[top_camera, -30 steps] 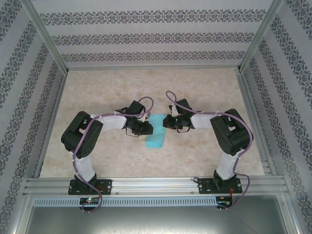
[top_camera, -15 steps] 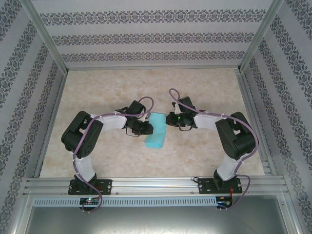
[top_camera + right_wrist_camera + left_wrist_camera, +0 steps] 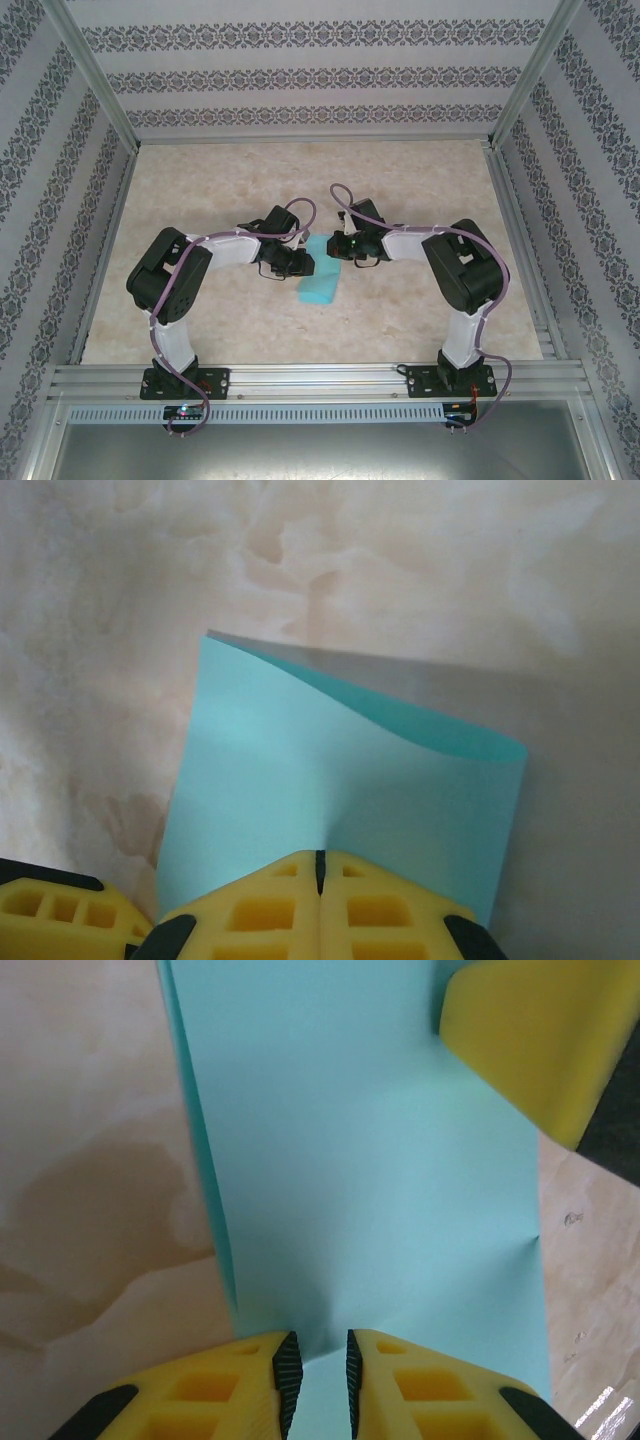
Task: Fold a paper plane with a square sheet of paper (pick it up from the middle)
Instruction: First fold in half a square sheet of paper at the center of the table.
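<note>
Position noted: the sheet (image 3: 320, 279) is lying near the middle of the bench (image 3: 430, 180), between the two arms. It is showing as a long turquoise strip rather than a square, so it is judged to be doubled over once. One edge is lifting in a soft curve in the right wrist view, and no pointed nose is showing. The left pincer (image 3: 318, 1372) is bearing down on the sheet's left side, tips a slit apart with paper showing in the gap; it appears to be pinching nothing. The right pincer (image 3: 320, 865) is pressed fully together, tips on the sheet and a small pucker running into them; whether paper is caught cannot be told.

Step in hand, as judged: setting an early fold. The next move is calling for one pincer anchoring while the other is flattening the raised edge into a firm crease, without dragging the sheet
</note>
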